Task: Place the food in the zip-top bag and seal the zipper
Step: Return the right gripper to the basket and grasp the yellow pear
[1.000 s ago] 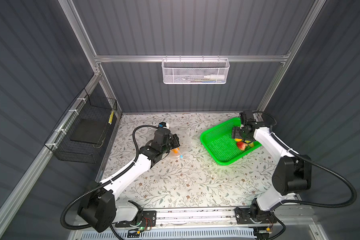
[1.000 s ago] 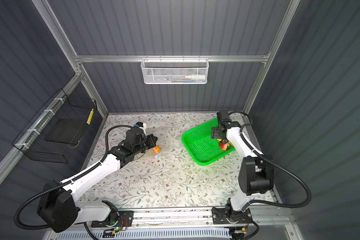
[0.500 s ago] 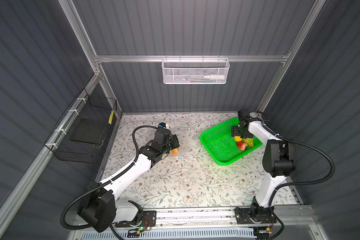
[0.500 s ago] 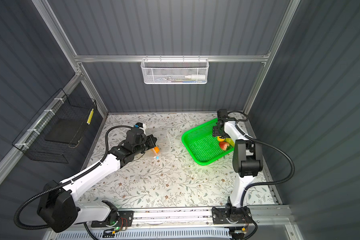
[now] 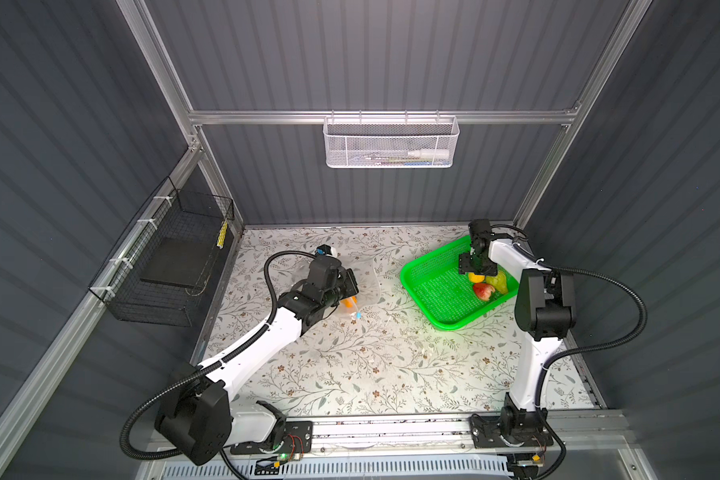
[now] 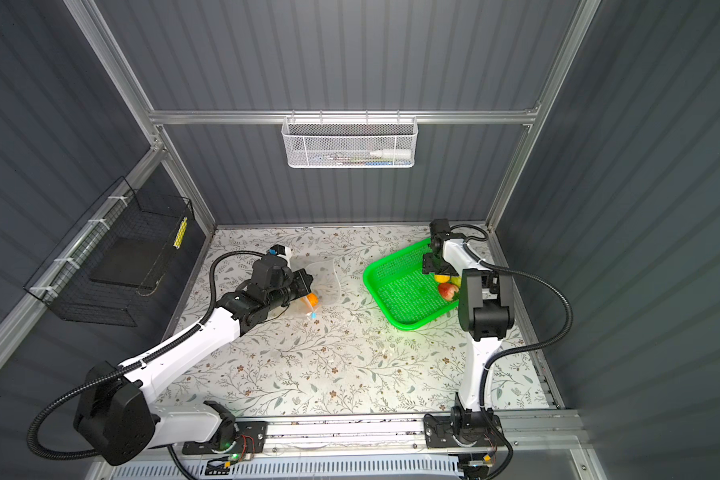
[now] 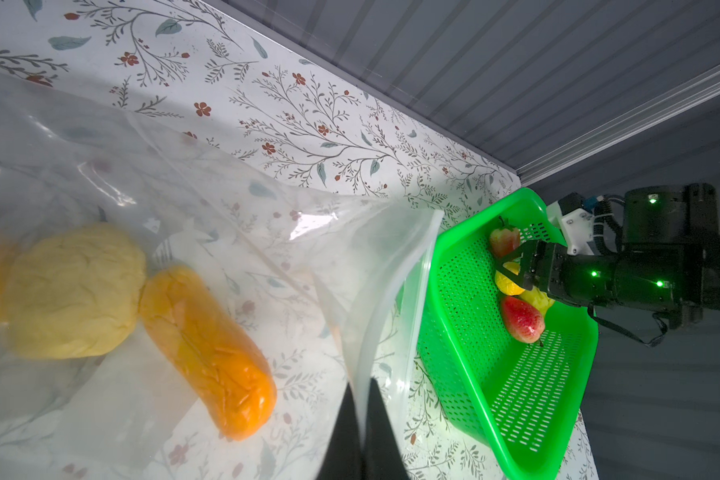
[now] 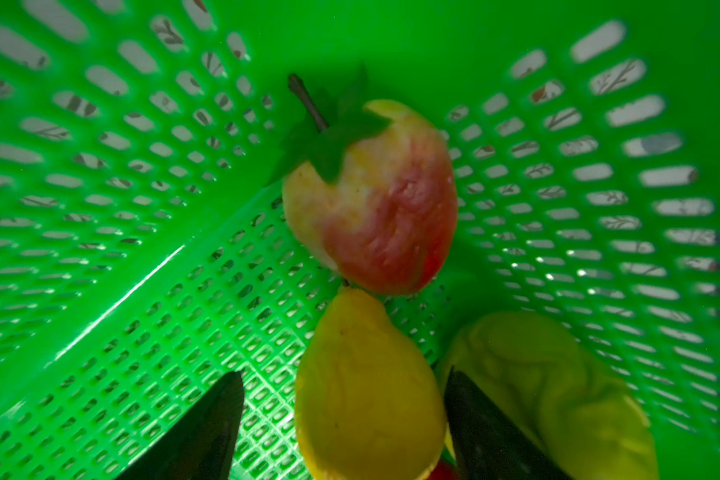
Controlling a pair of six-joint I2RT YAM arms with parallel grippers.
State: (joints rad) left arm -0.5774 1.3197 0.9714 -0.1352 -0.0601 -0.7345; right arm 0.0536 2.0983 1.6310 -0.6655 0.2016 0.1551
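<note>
The clear zip-top bag (image 5: 364, 280) (image 6: 329, 276) lies left of centre on the flowered table. My left gripper (image 7: 362, 399) (image 5: 352, 286) is shut on the bag's mouth edge (image 7: 391, 299). A pale yellow food piece (image 7: 73, 291) and an orange one (image 7: 208, 349) lie inside. The zipper's blue slider (image 5: 357, 316) sits at the bag's near corner. My right gripper (image 8: 341, 374) (image 5: 474, 272) is open, down in the green basket (image 5: 418, 301), straddling a yellow pear-shaped fruit (image 8: 366, 386). One finger touches the fruit; a gap remains at the other.
A red-and-yellow apple (image 8: 375, 208) and a bumpy yellow-green piece (image 8: 549, 386) lie beside the yellow fruit against the basket wall (image 8: 100, 166). A red fruit (image 5: 482, 291) lies nearby. A black wire basket (image 5: 171, 262) hangs on the left wall, a white mesh one (image 5: 391, 141) at the back.
The right arm's elbow has swung in over the basket's near side. Its jaws have narrowed around the yellow fruit. The left gripper and the bag have not moved.
</note>
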